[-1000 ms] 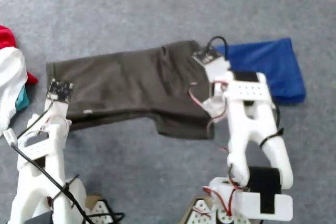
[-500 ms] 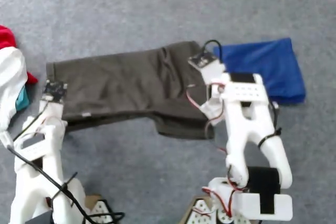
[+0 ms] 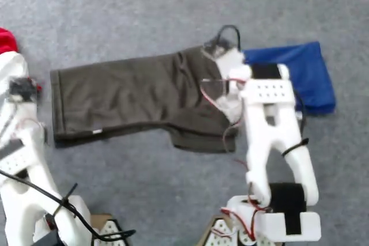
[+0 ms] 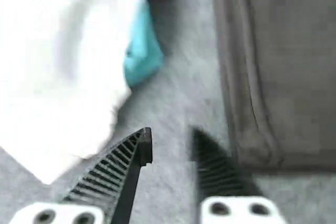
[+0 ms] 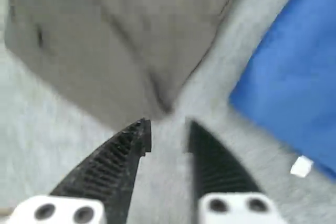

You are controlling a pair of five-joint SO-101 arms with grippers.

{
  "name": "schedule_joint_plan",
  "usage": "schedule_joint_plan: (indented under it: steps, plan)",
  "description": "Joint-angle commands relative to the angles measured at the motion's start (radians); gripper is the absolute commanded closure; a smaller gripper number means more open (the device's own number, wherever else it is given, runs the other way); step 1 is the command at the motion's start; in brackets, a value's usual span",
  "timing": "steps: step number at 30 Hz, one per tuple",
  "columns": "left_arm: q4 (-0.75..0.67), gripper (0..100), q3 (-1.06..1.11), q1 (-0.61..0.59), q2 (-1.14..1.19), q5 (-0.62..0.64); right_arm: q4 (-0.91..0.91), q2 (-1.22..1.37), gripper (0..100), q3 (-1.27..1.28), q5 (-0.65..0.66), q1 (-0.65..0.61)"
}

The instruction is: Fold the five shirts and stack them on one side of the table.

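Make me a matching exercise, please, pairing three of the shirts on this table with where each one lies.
Things:
1 grey shirt
2 blue shirt
3 white shirt

Places:
A folded, on the right side of the table
B stretched across the middle
C at the left edge, beside the red shirt

Pairs: 1-B; 2-A; 3-C

Five shirts lie here: grey-brown shirt (image 3: 132, 96), blue shirt (image 3: 305, 79), white shirt (image 4: 63, 51), teal shirt (image 4: 142, 53), red shirt (image 3: 6, 41).
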Motion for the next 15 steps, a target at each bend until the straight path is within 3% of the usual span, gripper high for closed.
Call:
schedule_joint_plan:
  steps: [1, 6, 10, 15]
  plan:
    - [0.091, 97, -0.15, 0.058, -0.006, 0.18, -0.055, 0.047, 97.2, -0.12, -0.172, -0.127]
    - [0.055, 97, -0.091, 0.225, 0.015, 0.422, -0.203, 0.266, 98.5, -0.168, -0.295, -0.262]
    - [-0.141, 97, 0.028, 0.285, 0.08, 0.591, -0.242, 0.438, 98.5, -0.234, -0.39, -0.279]
    - [-0.288, 97, 0.113, 0.269, 0.144, 0.626, -0.183, 0.522, 98.5, -0.275, -0.394, -0.275]
